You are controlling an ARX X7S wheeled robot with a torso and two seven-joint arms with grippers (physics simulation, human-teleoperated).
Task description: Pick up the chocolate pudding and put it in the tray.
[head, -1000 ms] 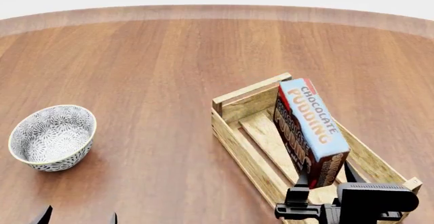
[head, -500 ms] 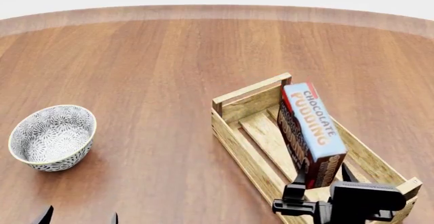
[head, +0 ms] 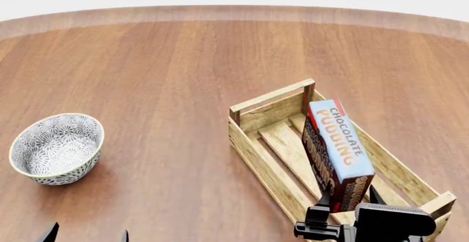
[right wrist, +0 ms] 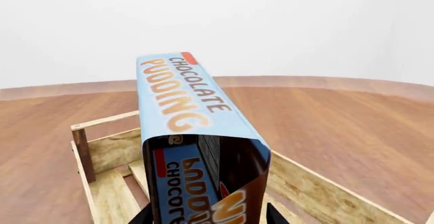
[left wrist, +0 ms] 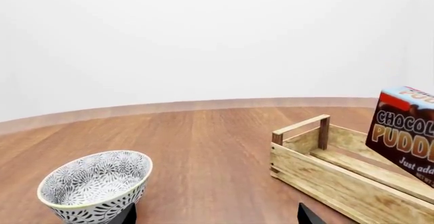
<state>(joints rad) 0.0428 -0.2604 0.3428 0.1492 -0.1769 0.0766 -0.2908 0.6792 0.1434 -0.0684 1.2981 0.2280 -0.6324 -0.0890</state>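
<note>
The chocolate pudding (head: 337,143) is a light-blue carton with orange lettering and dark brown sides. It is held tilted above the tray (head: 256,159), a light-wood slatted crate at the right of the table. My right gripper (head: 346,203) is shut on the carton's near lower end, one finger on each side. The right wrist view shows the carton (right wrist: 183,97) filling the space between the gripper's (right wrist: 207,216) fingers, with the crate wall (right wrist: 326,193) below. My left gripper (head: 85,235) is open and empty at the near left. The left wrist view shows the crate (left wrist: 339,183) and carton (left wrist: 407,132).
A grey-white patterned bowl (head: 57,147) stands at the left, just beyond my left gripper (left wrist: 217,216); it also shows in the left wrist view (left wrist: 95,183). The round wooden table (head: 183,61) extends far back to its curved edge.
My right gripper has come slightly nearer and lower with the carton. The carton has come down closer to the crate and is a little steeper. The left arm has not moved.
</note>
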